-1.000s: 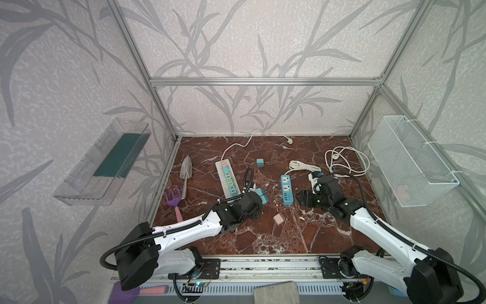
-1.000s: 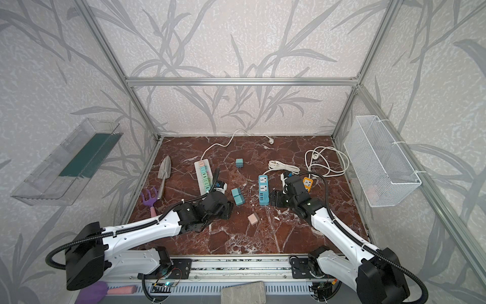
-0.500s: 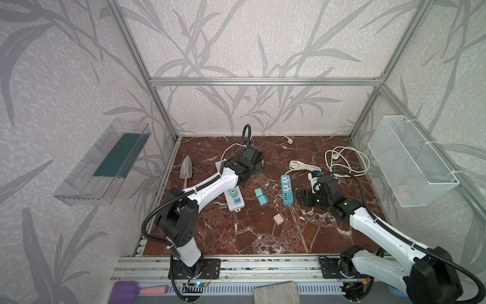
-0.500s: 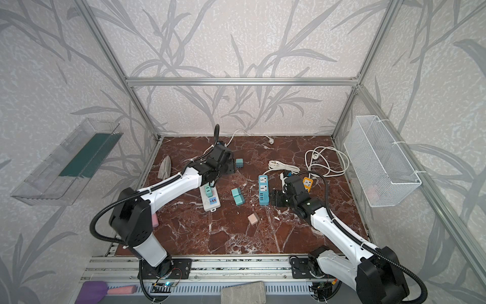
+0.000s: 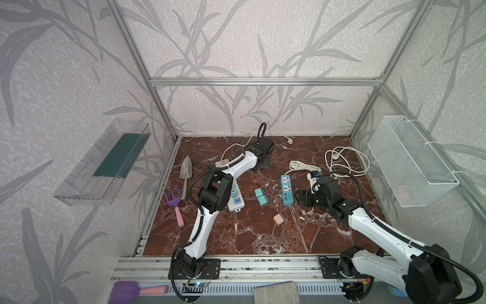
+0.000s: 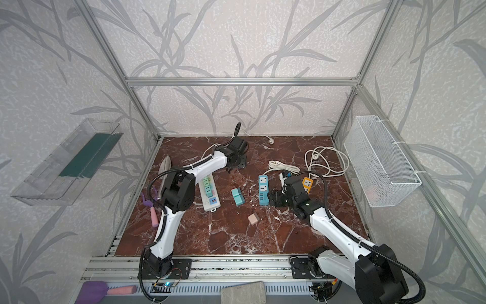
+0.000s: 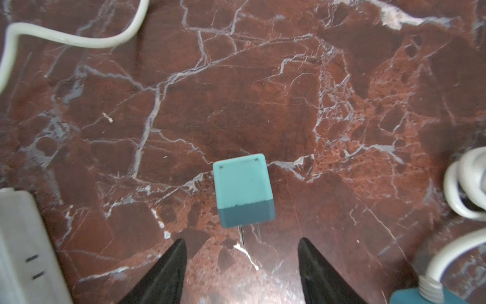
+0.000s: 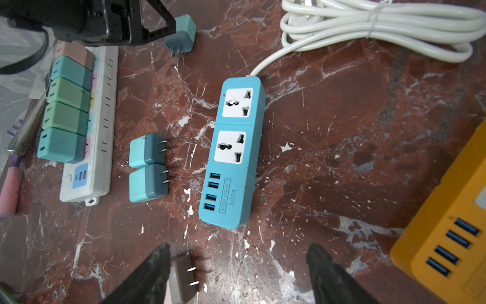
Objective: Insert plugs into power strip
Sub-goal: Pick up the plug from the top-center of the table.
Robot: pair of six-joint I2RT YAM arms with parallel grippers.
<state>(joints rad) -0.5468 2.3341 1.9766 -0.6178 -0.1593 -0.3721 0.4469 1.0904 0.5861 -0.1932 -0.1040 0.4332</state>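
Note:
My left gripper (image 7: 242,241) (image 5: 263,163) is open at the back of the floor, with a teal plug (image 7: 243,189) lying just ahead of its jaws, prongs toward me. My right gripper (image 8: 238,246) (image 5: 299,198) is open and empty beside the blue power strip (image 8: 234,152) (image 5: 287,189). A white power strip (image 8: 102,118) (image 5: 235,196) holds several plugs (image 8: 65,115). Two teal plugs (image 8: 147,168) (image 5: 261,196) lie side by side between the strips. A pink plug (image 5: 278,218) (image 8: 184,279) lies on the floor near one right fingertip.
An orange power strip (image 8: 447,237) (image 6: 307,183) sits behind my right gripper. Coiled white cables (image 5: 344,163) lie at the back right. A trowel (image 5: 186,168) and a purple fork (image 5: 175,202) lie along the left edge. A wire basket (image 5: 410,160) hangs on the right wall.
My left arm swung from the front, near the two teal plugs, to the back over the lone teal plug. Both grippers' jaws widened. The right arm stayed put.

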